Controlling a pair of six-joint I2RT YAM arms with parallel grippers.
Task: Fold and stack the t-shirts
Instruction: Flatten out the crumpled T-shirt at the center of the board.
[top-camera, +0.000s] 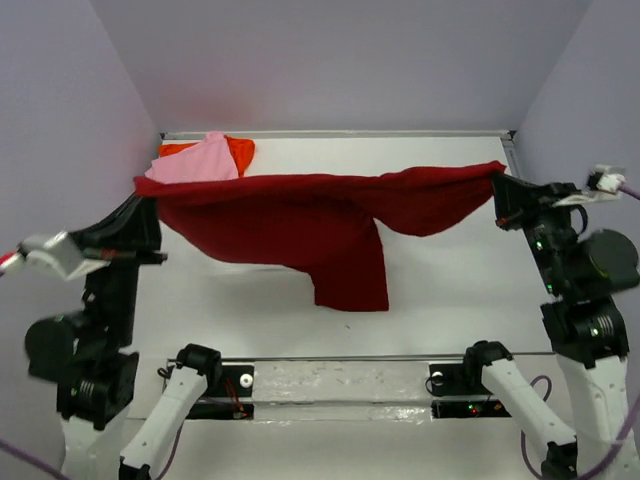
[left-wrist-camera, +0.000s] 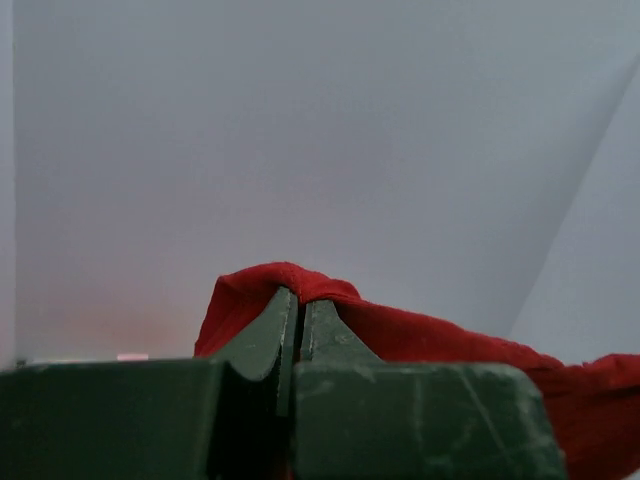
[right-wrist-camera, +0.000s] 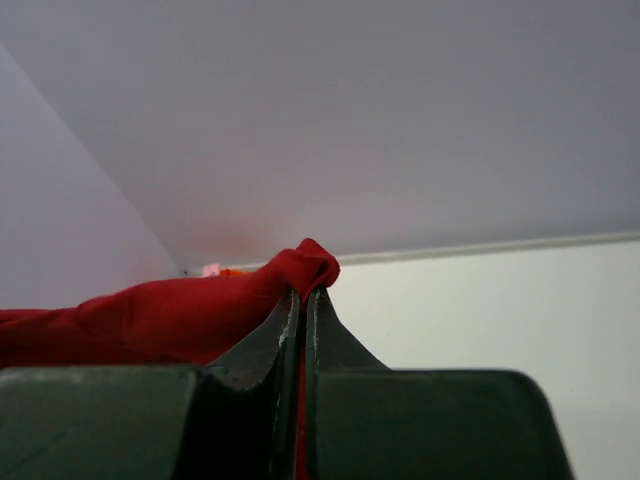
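The dark crimson t-shirt (top-camera: 320, 225) hangs stretched in the air between both arms, its lower part drooping toward the table. My left gripper (top-camera: 150, 195) is shut on the shirt's left end; the left wrist view shows red cloth (left-wrist-camera: 400, 335) bunched over the closed left gripper (left-wrist-camera: 300, 297). My right gripper (top-camera: 500, 185) is shut on the right end, where a fold of the crimson shirt (right-wrist-camera: 200, 310) pokes above the right gripper (right-wrist-camera: 304, 295). At the back left lie the light pink t-shirt (top-camera: 195, 163) and, under it, the orange-red t-shirt (top-camera: 240, 150).
The white table (top-camera: 450, 290) is walled by lilac panels at the back and sides. A metal rail (top-camera: 340, 385) with both arm bases runs along the near edge.
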